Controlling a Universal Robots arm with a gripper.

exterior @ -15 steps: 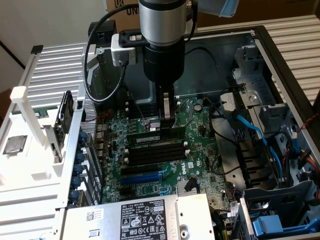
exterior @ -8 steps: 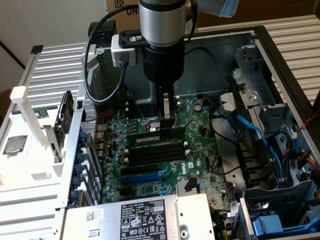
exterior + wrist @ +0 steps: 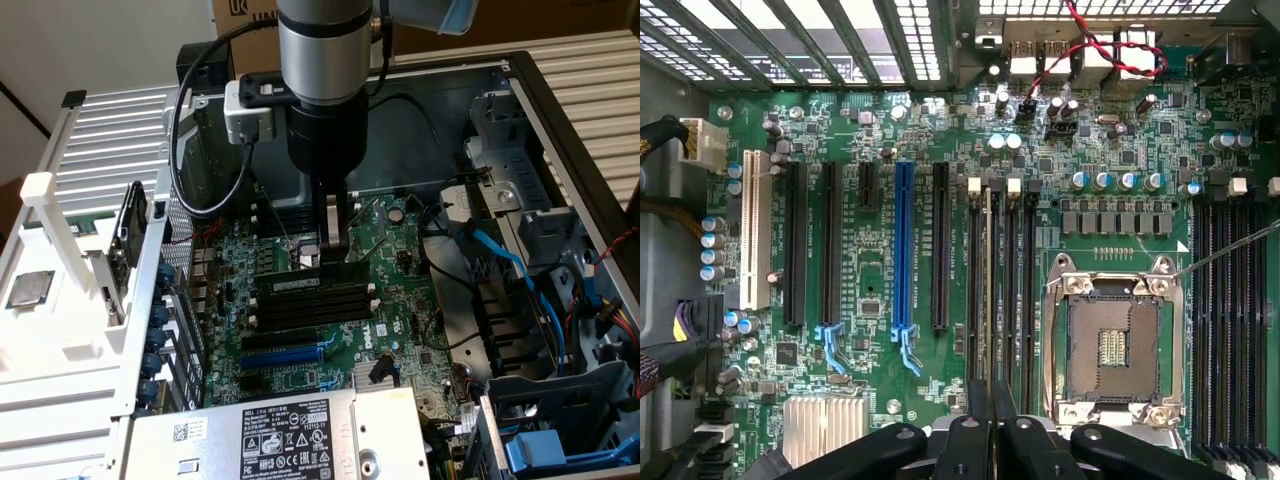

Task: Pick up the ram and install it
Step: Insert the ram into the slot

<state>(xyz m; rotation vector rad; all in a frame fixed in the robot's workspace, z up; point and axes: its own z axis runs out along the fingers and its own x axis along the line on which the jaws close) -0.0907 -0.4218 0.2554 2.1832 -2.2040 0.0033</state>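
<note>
The arm hangs vertical over the motherboard (image 3: 330, 330), jaws (image 3: 334, 243) clamped on the ram (image 3: 300, 284) (edge-on in the wrist view) above its slot; label writing unreadable

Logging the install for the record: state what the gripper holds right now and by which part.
The gripper is shut on the ram, pinching its upper edge near one end, with the stick held on edge just above a memory slot on the motherboard.

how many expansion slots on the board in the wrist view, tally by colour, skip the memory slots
white slot: 1
blue slot: 1
black slots: 4, one of them short
total: 6
</note>
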